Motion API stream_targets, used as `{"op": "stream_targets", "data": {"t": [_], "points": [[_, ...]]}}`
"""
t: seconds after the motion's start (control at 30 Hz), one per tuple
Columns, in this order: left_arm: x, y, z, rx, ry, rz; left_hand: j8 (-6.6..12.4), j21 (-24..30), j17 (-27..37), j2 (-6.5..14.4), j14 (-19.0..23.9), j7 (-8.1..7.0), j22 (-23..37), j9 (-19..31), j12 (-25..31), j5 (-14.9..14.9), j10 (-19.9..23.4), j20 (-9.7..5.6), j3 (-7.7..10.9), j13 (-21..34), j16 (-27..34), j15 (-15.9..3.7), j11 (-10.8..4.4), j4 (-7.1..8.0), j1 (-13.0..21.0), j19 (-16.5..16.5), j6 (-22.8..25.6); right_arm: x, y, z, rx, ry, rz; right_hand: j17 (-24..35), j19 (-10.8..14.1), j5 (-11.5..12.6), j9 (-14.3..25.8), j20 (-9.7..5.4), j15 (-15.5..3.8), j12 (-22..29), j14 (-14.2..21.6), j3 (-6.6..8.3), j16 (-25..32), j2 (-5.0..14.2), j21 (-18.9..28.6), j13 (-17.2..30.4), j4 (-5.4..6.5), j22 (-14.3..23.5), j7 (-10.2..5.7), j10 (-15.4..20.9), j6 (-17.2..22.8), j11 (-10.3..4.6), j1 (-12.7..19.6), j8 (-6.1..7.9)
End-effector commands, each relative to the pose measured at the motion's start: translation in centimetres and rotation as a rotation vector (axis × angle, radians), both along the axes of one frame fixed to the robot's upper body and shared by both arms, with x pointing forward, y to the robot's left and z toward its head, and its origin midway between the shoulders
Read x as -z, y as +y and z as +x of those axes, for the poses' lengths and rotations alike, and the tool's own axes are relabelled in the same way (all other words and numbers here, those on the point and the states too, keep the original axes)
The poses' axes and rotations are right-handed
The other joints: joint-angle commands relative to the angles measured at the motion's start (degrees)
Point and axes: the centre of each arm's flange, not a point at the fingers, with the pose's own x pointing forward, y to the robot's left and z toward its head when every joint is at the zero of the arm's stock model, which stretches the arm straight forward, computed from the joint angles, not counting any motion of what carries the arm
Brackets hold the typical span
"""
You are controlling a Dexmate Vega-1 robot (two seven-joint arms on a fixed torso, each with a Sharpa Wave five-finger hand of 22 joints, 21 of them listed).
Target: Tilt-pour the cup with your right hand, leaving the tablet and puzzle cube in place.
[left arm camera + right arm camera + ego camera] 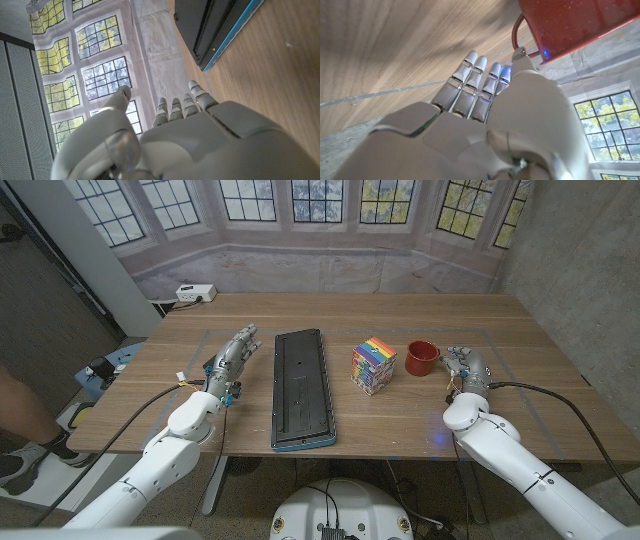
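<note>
A red cup [421, 357] stands upright on the wooden table, right of the rainbow-coloured puzzle cube [373, 365]. The black tablet [302, 387] with a blue edge lies lengthwise left of the cube. My right hand [466, 369] is just right of the cup, fingers partly curled, holding nothing. In the right wrist view the cup [572, 27] with its handle is close beyond the fingertips [470, 57]. My left hand [228, 362] stays left of the tablet, fingers extended, empty. The left wrist view has the tablet's corner [212, 25] beyond the left hand [185, 140].
The table's right edge [570, 365] is a little beyond my right hand. A person's leg [20, 425] is at the picture's left edge, off the table. A white power strip [195, 294] lies on the table's back left corner.
</note>
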Motion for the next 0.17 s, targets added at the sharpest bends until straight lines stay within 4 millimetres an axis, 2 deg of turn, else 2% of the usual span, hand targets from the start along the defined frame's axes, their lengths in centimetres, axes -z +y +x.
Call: {"op": "stream_targets", "data": {"t": [0.03, 0.17], "points": [[-0.03, 0.32, 0.72, 0.005, 0.016, -0.005, 0.01, -0.1, 0.2, 0.1, 0.2, -0.24, 0.3, 0.2, 0.0, 0.4, 0.3, 0.38, -0.14, 0.3, 0.0, 0.16, -0.05, 0.09, 0.6, 0.2, 0.1, -1.21, 0.44, 0.29, 0.002, -0.029, 0.017, 0.1, -0.2, 0.4, 0.1, -2.06, -5.83, 0.4, -0.2, -0.1, 0.4, -0.24, 0.1, 0.1, -0.1, 0.2, -0.08, -0.1, -0.1, 0.07, -0.2, 0.32], [-0.13, 0.07, 1.4, 0.013, 0.014, -0.013, 0.01, 0.0, 0.2, 0.1, 0.2, -0.24, 0.3, 0.2, 0.0, 0.4, 0.3, 0.38, -0.14, 0.3, 0.0, 0.17, 0.0, 0.1, 0.6, 0.2, 0.1, -1.71, 0.56, 0.4, 0.01, -0.038, 0.025, 0.0, -0.2, 0.4, 0.1, -2.07, -5.79, 0.4, -0.2, -0.1, 0.4, -0.22, 0.1, 0.0, -0.09, 0.2, -0.06, -0.1, -0.1, 0.06, -0.2, 0.37]]}}
